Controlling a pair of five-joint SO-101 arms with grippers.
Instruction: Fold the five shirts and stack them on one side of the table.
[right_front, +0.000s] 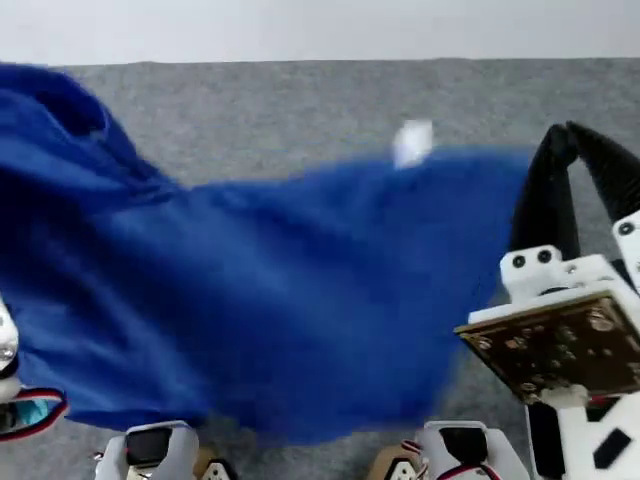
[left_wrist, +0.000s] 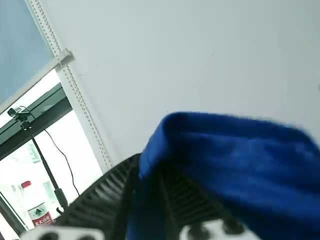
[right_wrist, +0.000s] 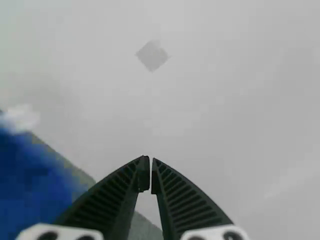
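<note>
Left tool (left_wrist: 150, 175) clamped on a soft blue fleece shirt (right_front: 300, 300) held above the grey counter (right_front: 300, 110), right tool (right_wrist: 150, 166) closed, empty; spreading it flat seems next.

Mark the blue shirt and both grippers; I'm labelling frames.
blue shirt (right_front: 300, 290), high view, middle of cloth.
right gripper (right_wrist: 150, 167), right wrist view, between fingertips.
left gripper (left_wrist: 149, 165), left wrist view, between fingertips.

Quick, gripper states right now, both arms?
Left gripper: shut on the blue shirt.
Right gripper: shut, holding nothing.
</note>
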